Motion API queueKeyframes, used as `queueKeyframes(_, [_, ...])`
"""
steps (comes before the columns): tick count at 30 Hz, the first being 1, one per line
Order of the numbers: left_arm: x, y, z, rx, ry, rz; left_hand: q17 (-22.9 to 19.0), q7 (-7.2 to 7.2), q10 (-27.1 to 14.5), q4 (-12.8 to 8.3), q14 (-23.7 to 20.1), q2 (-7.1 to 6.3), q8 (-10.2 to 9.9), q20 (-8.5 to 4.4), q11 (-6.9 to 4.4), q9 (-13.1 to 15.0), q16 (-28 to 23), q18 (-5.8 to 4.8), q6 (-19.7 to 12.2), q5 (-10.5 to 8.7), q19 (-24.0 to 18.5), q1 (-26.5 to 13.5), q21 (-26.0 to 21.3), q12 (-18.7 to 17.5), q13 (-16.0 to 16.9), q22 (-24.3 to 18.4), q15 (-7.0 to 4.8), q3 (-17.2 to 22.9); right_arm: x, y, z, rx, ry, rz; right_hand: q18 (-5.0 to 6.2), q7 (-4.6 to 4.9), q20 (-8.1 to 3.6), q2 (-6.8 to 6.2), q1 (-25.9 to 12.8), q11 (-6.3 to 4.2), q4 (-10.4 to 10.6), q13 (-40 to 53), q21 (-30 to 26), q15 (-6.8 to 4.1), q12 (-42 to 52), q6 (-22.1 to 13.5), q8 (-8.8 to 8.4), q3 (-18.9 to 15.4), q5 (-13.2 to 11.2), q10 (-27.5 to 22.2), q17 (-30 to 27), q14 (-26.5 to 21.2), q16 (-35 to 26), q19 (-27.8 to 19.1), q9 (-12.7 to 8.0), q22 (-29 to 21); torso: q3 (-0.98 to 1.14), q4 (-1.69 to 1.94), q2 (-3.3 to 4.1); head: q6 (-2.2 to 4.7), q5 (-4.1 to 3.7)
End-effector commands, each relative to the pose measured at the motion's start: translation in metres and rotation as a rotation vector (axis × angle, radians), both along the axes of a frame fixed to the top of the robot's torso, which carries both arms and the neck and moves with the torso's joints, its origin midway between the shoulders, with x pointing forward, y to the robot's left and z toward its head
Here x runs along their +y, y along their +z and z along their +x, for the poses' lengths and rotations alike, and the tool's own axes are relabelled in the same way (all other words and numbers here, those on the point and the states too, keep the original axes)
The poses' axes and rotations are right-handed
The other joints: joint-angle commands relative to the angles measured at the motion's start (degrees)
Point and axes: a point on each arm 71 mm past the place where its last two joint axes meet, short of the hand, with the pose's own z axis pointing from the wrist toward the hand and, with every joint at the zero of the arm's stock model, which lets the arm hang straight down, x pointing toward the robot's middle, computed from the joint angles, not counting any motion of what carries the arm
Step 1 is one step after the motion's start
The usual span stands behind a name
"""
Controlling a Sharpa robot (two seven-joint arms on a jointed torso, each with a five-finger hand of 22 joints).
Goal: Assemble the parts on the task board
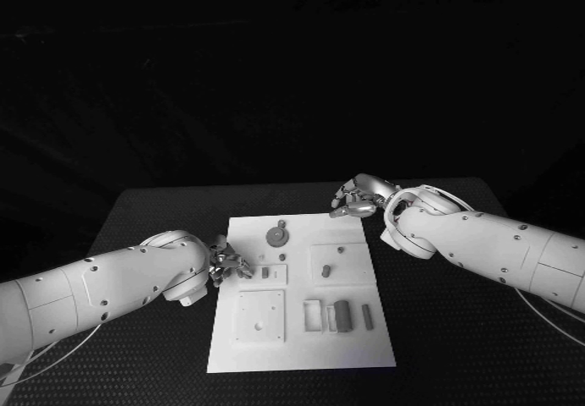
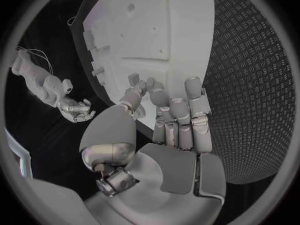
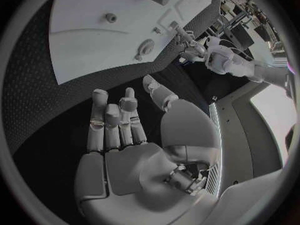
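White plate: the task board (image 1: 303,292) lay flat at the middle of the black table (image 1: 463,338), serving as landmark for all below.
Left hand: the left hand (image 1: 229,265) hovered at the board's left edge, fingers (image 2: 178,110) loosely extended side by side with nothing between them; judged to be staged for a pick from the nearest recess.
Right hand: the right hand (image 1: 358,200) hovered just off the board's far right corner, fingers parted and empty; judged to be standing clear.
Parts: a round part (image 1: 279,234) sat near the board's far edge; a short peg (image 1: 325,271) at the centre; upright blocks (image 1: 342,315) toward the near right.
Obscured: the part types were too small to identify.
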Motion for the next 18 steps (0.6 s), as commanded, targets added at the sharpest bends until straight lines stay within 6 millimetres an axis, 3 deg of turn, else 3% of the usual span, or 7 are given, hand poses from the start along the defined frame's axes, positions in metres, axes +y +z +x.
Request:
queueKeyframes(1, [-0.0007,-0.0001,-0.0004,0.007,-0.005,0.003,0.0,-0.03,-0.2,0.6,-0.3,0.43,-0.4,0.04,0.03,0.1,0.2,-0.82,0.3,0.43,0.0,-0.2,-0.3,0.3,-0.1,1.0,0.14,0.0,0.0009,-0.0002,-0.0004,0.003,0.012,-0.002,0.81,0.41,-0.03,-0.05,-0.7,0.12,0.1,-0.1,-0.1,-0.31,0.3,-0.2,-0.31,0.2,0.3,-0.5,-0.1,0.0,0.2,-0.5,0.1,-0.1,-0.04,0.00,0.02,0.07,0.00])
queueKeyframes(11, [0.0000,0.0006,0.0007,-0.007,0.009,-0.004,0.0,-0.05,-0.2,1.2,-0.3,0.20,-0.6,0.00,0.00,0.2,0.2,-0.81,0.5,0.65,0.0,-0.9,-0.3,0.4,-0.1,1.0,0.12,-0.1,0.0004,-0.0002,-0.0004,0.003,0.011,-0.003,0.81,0.41,-0.03,-0.05,-0.7,0.12,0.1,-0.1,-0.1,-0.30,0.3,-0.2,-0.32,0.2,0.3,-0.5,-0.1,0.0,0.2,-0.5,0.1,-0.1,-0.07,0.01,0.06,0.15,-0.07])
queueKeyframes(18, [-0.0019,0.0006,0.0006,-0.004,0.009,-0.019,0.0,-0.07,-0.2,1.8,-0.3,-1.58,-1.0,-0.07,-0.01,0.4,0.2,-0.80,0.5,0.02,-0.1,-2.1,-0.3,0.3,-0.1,1.0,0.07,-0.8,0.0005,-0.0002,-0.0004,0.003,0.012,-0.003,0.81,0.41,-0.03,-0.06,-0.7,0.12,0.1,-0.1,-0.1,-0.30,0.3,-0.2,-0.32,0.2,0.3,-0.5,-0.1,0.0,0.2,-0.5,0.1,-0.1,-0.07,0.04,0.05,0.17,-0.13])
